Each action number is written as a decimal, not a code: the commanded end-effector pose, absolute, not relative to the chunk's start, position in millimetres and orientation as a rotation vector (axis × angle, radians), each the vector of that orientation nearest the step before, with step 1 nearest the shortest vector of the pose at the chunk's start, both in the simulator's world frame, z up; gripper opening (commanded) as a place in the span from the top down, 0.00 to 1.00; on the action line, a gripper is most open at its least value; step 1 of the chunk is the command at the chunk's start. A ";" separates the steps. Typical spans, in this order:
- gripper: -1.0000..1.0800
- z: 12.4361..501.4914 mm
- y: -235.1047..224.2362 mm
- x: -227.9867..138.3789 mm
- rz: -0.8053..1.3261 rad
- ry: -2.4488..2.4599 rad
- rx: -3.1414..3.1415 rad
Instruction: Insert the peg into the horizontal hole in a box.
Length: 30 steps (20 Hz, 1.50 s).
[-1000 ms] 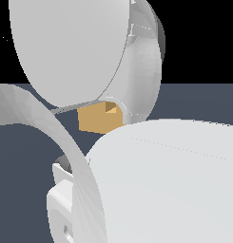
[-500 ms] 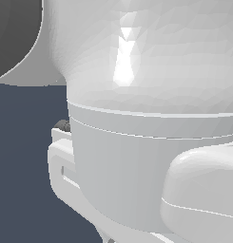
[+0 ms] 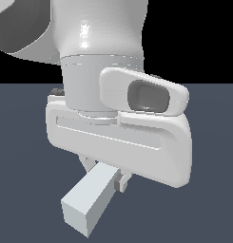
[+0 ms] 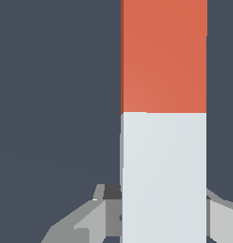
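Dark blue-grey floor (image 3: 23, 166) lies beneath the gripper (image 3: 104, 173), whose fingers (image 4: 96, 218) clamp the peg (image 4: 163, 142) by its pale half.

The worktop (image 3: 23, 142) was a flat, plain slate-blue surface with no markings, running back to a straight far edge under a black backdrop. The peg (image 3: 89, 201) showed above it with its pale end toward the camera, but whether the peg touched the worktop could not be told. The wrist view showed the same bare slate-blue worktop (image 4: 51, 95) on both sides of the peg (image 4: 163, 118).
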<state>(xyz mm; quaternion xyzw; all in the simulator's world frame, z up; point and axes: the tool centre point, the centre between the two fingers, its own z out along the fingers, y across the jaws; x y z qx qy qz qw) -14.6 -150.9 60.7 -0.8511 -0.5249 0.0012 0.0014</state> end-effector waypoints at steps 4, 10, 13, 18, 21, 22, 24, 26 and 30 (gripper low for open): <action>1.00 79.5 -104.9 -36.8 0.000 -1.719 -2.629; 1.00 95.1 -65.0 -58.8 0.000 -1.779 -2.589; 1.00 100.9 -50.7 -67.0 0.000 -1.800 -2.575; 1.00 107.1 -36.2 -75.3 0.000 -1.822 -2.560; 1.00 108.2 -33.8 -76.6 0.000 -1.825 -2.557; 1.00 108.2 -33.8 -76.6 0.000 -1.825 -2.557; 1.00 108.2 -33.8 -76.6 0.000 -1.825 -2.557; 1.00 108.3 -33.5 -76.2 0.000 -1.826 -2.556; 1.00 109.6 -33.3 -75.3 -0.003 -1.827 -2.557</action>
